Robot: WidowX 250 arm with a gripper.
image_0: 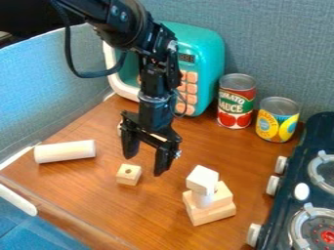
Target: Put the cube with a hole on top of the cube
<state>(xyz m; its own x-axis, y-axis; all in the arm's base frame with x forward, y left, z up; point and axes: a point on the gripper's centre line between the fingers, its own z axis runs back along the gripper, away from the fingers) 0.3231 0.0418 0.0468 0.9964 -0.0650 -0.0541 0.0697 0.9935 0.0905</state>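
Claw [145,163]: we see it wide
Holed cube [128,175]: one, wooden
Topmost cube [202,177]: one, pale
Cylinder [64,151]: one, wooden
Cans [236,100]: two, metal

Wood table [78,197] | holed cube [128,175] | cylinder [65,151] | block stack [212,211] | two cans [236,101] | microwave [205,41]

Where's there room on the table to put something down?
There's bare table in front of the holed cube, left of the stacked blocks. Another patch lies between those blocks and the tomato can. It's crowded near the gripper and beside the toy microwave.
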